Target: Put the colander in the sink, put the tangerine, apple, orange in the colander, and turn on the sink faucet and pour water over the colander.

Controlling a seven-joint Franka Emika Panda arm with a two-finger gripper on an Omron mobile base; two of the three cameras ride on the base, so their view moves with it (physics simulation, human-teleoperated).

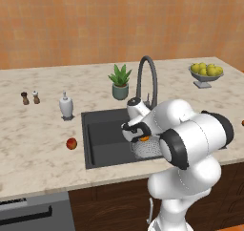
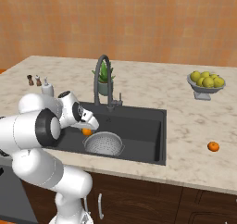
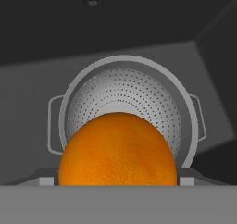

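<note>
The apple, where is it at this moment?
In the left base view the apple lies on the counter, left of the sink and in front of the soap bottle.

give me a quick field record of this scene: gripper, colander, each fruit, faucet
gripper: shut on orange fruit, above the colander
colander: in the sink, no fruit inside yet
apple: on the counter, left of the sink
other orange fruit: on the counter, right of the sink
sink faucet: no water visible
</note>
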